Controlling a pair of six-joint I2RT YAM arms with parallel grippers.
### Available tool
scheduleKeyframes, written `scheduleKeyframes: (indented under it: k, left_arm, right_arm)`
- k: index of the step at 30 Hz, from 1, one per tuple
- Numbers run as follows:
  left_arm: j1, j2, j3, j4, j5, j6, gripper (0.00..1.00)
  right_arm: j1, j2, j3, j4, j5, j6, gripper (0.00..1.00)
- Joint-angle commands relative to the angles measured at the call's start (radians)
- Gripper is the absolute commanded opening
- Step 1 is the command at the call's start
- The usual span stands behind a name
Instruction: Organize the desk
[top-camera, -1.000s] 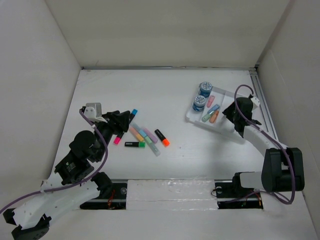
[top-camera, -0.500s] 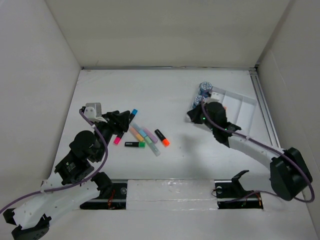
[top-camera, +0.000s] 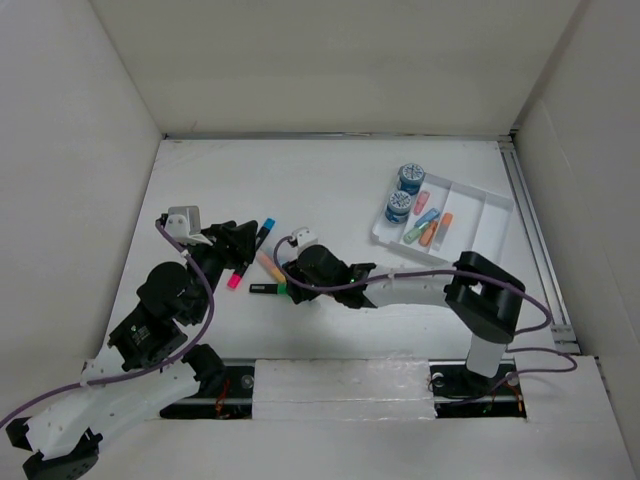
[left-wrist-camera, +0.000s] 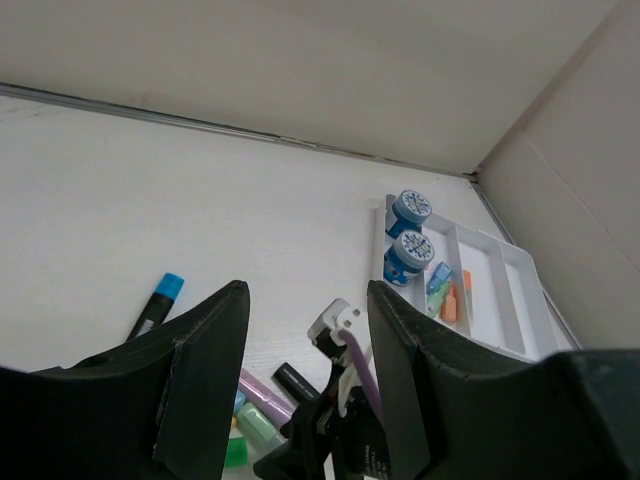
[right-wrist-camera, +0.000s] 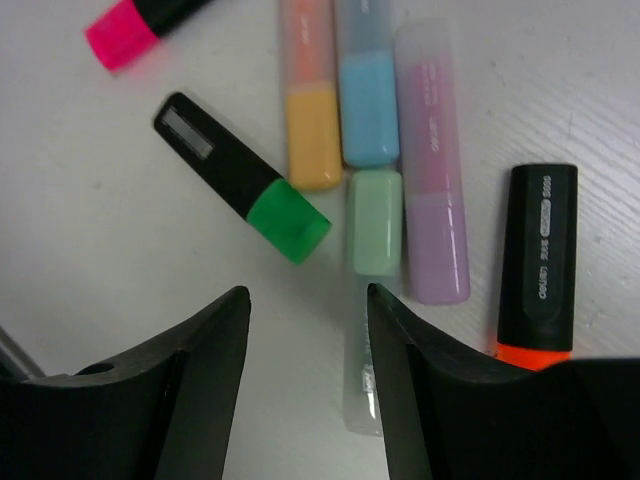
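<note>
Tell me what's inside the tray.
Two blue-lidded jars sit in one end compartment of the tray, and several pastel markers lie in the next. Nothing covers the tray from above, but whatever lies under the jars and markers is hidden.

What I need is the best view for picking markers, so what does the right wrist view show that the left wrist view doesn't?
Only the right wrist view shows the pink-capped marker and the orange pastel highlighter. Only the left wrist view shows the white tray, its two blue rolls and the blue-capped marker. Both show the lilac highlighter and the mint highlighter.
</note>
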Motion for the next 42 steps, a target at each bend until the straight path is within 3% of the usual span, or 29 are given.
scheduleKeyframes:
  k: [1,9,10,13,15,17,20,23,27,32,35,40,42]
  left_arm:
    - [0.002,-0.001,0.001,0.04,0.003,-0.002,0.47]
    - [0.002,0.003,0.002,0.045,0.005,0.0,0.47]
    - [0.002,0.003,0.004,0.046,0.005,0.0,0.47]
    - [0.002,0.009,0.004,0.045,0.006,0.001,0.47]
    - [0.002,0.012,0.004,0.046,0.006,0.0,0.47]
    - [0.002,0.015,0.004,0.048,0.006,0.001,0.47]
    - [0.002,0.015,0.004,0.048,0.006,0.001,0.47]
    - [0.002,0.014,0.002,0.046,0.008,0.001,0.47]
    - [0.002,0.011,0.004,0.046,0.012,0.001,0.47]
    - [0.002,0.008,0.004,0.049,0.015,0.003,0.47]
    - [0.002,0.008,0.004,0.048,0.018,0.003,0.47]
    - [0.002,0.003,0.004,0.045,0.015,0.003,0.47]
    - [0.002,0.0,-0.001,0.046,0.012,0.003,0.47]
  right_arm:
    - [0.005,0.017,0.03,-0.065,0.096,-0.01,0.56]
    - [0.067,0.143,0.069,-0.194,0.243,0.016,0.52]
    - [0.076,0.155,0.081,-0.201,0.249,0.021,0.37]
    - [0.085,0.164,0.104,-0.215,0.268,0.039,0.16]
    - [0.085,0.135,0.103,-0.203,0.274,0.044,0.12]
    - [0.076,-0.028,0.071,-0.154,0.274,0.03,0.08]
    - [0.042,-0.113,0.023,-0.108,0.262,0.032,0.06]
    - [-0.06,-0.286,-0.089,-0.01,0.228,0.045,0.05]
    - [-0.29,-0.469,-0.241,0.039,0.208,0.127,0.05]
    - [-0.698,-0.629,-0.388,0.09,0.154,0.226,0.09]
    - [-0.885,-0.586,-0.398,0.09,0.082,0.223,0.11]
    - [-1.035,-0.457,-0.358,0.099,-0.011,0.223,0.11]
    - [-1.076,-0.419,-0.352,0.108,-0.018,0.223,0.19]
